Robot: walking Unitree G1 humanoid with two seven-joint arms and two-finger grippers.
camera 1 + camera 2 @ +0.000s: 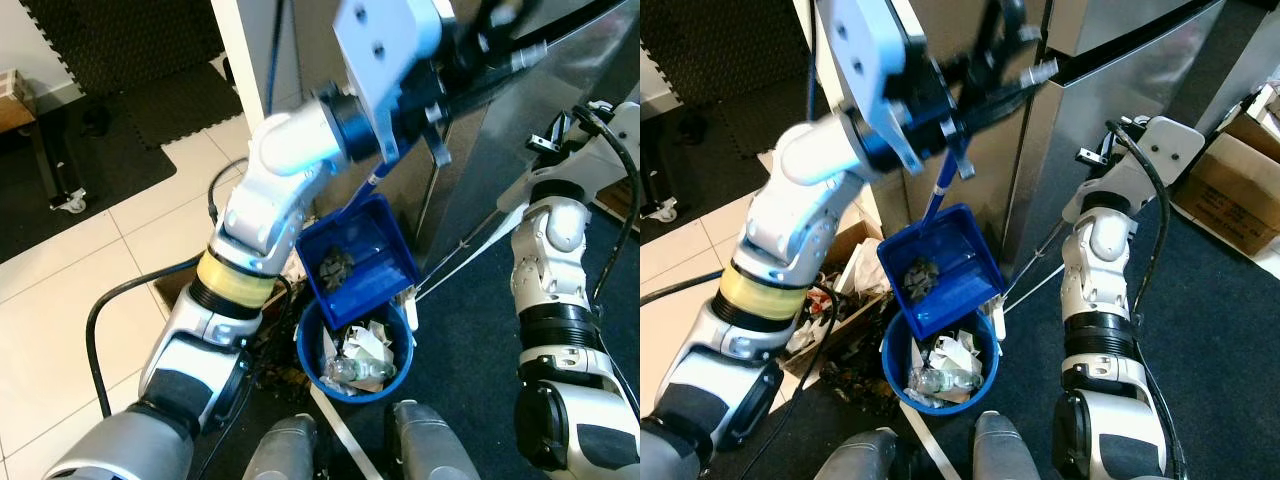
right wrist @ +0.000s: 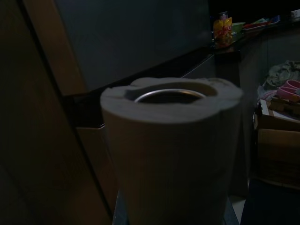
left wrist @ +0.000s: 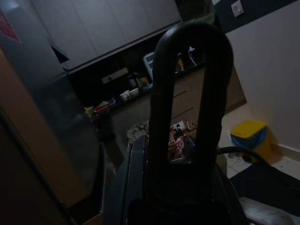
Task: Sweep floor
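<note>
Left gripper (image 1: 1015,45): fingers raised high, clamped on the blue handle (image 1: 943,192) of the dustpan (image 1: 938,268), which hangs tilted over the blue bin (image 1: 902,375), debris inside. Right gripper: finger state cannot be told; a pale grip (image 2: 171,154) with a metal ring shows in its wrist view. Bin holds crumpled paper (image 1: 365,345) and stands on the floor (image 1: 60,290) between the 2 arms.

left arm: raised high, elbow bent, forearm reaching forward and across toward the robot's right
left gripper (image 1: 1005,50): at the top of the reach, black fingers (image 3: 161,108) closed around a dark looped handle
right arm: bent at the elbow, forearm lifted, wrist turned outward
right gripper (image 1: 560,130): finger state unclear
</note>
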